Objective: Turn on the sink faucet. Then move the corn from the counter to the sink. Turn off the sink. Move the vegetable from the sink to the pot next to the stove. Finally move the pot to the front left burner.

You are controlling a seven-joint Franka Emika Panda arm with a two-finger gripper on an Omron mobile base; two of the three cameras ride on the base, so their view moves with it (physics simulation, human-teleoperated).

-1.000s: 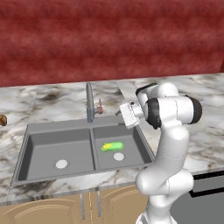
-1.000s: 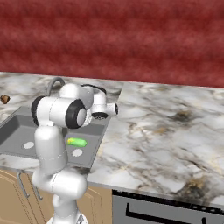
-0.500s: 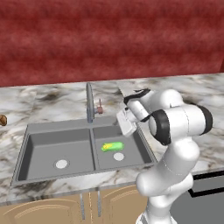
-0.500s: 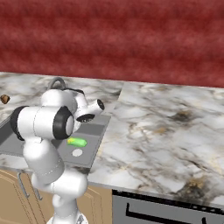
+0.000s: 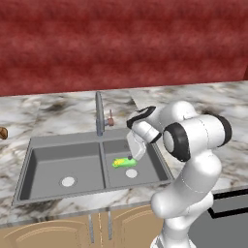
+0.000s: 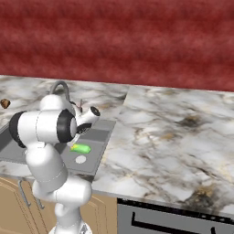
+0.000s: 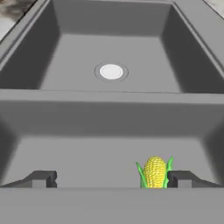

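A dark red wall (image 5: 121, 43) runs behind the whole scene; below it the marble counter (image 6: 183, 137) stretches wide on tan cabinets (image 5: 58, 232), their lower parts cut off by the picture's edge; at the lower right of the left base view a grey and black corner of an appliance under the counter (image 5: 227, 223) pokes in, most of it out of frame and partly behind the white arm (image 5: 193, 145); in the right base view its front edge (image 6: 173, 217) shows along the bottom, cut off likewise.

The sink (image 5: 29, 160) is a grey double basin set in the counter; in the right base view the arm's body hides most of its left half and much of the faucet, of which the curved neck (image 6: 58, 84) rises above the arm; from the left the faucet (image 5: 99, 114) stands upright behind the divider, its small reddish lever (image 5: 110, 121) beside it; whether water runs cannot be made out.

The pincer (image 7: 111, 177) hangs over the right basin, its tips apart with open space between them; in the left base view a dark fingertip shows past the hand's white casing.

The corn (image 5: 122, 162) lies on the floor of the right basin, near the white drain (image 5: 131, 173); in the hand view the corn (image 7: 155, 172) sits just beside the right-hand tip, its lower part cut off; whether they touch I cannot tell.

A small brown lump (image 6: 5, 103) rests on the counter far left, well apart from the sink, cut by the frame edge in the left view.
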